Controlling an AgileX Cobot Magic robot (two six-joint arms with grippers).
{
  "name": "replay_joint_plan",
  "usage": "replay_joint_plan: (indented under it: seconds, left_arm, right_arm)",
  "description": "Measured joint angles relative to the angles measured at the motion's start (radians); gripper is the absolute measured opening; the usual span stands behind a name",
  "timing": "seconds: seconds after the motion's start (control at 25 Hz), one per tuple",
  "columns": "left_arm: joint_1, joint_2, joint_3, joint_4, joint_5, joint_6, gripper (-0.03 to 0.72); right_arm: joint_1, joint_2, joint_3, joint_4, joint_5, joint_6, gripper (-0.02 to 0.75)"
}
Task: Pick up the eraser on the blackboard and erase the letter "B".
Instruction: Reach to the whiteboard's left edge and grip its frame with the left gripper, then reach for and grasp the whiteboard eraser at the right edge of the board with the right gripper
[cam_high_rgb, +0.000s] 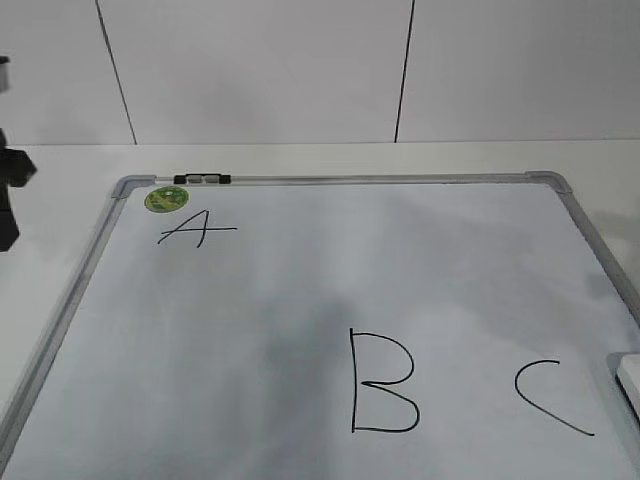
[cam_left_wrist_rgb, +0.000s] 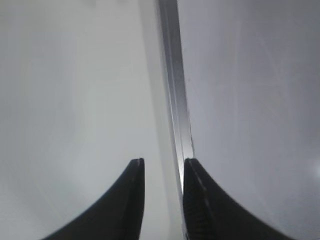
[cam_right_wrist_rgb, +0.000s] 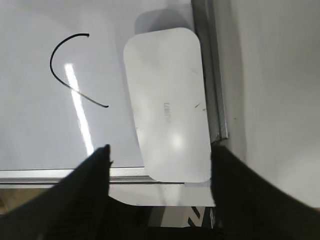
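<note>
One blackboard is seen in the exterior view, a white board in a silver-grey frame, lying flat on a white table. At the far left edge of that view a dark part of the left arm is seen beside the board. One left gripper is shown in the left wrist view: its two dark fingers are set a little apart with nothing between them, and one strip of the board's frame runs straight ahead of the gap, with the table surface to its left and the board surface to its right.

Three black letters are counted on the board. One small "A" is written near the far left corner, just below one round green magnet and one dark clip on the top frame. One letter "B" is drawn large near the middle of the near edge. One "C" is drawn to its right.

One eraser is seen, a white rounded block lying on the board against the right frame, at the board's near right corner. In the right wrist view it lies just ahead of the right gripper, whose two dark fingers are spread wide, one on either side of the eraser's near end; whether they touch it cannot be told. The "C" lies ahead and to the left of this gripper.
</note>
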Motion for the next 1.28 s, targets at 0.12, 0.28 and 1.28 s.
replay_joint_plan:
  seconds: [0.12, 0.28, 1.28]
  left_arm:
    - [-0.025, 0.073, -0.009, 0.006, -0.046, 0.000, 0.204]
    - [-0.031, 0.151, -0.009, 0.013, -0.101, -0.002, 0.204]
    - [-0.031, 0.334, -0.017, 0.007, -0.265, -0.004, 0.204]
  right_arm:
    - [0.040, 0.000, 0.000, -0.004, 0.000, 0.032, 0.617]
    - [0.084, 0.000, 0.000, -0.004, 0.000, 0.046, 0.647]
    - [0.113, 0.000, 0.000, -0.004, 0.000, 0.057, 0.643]
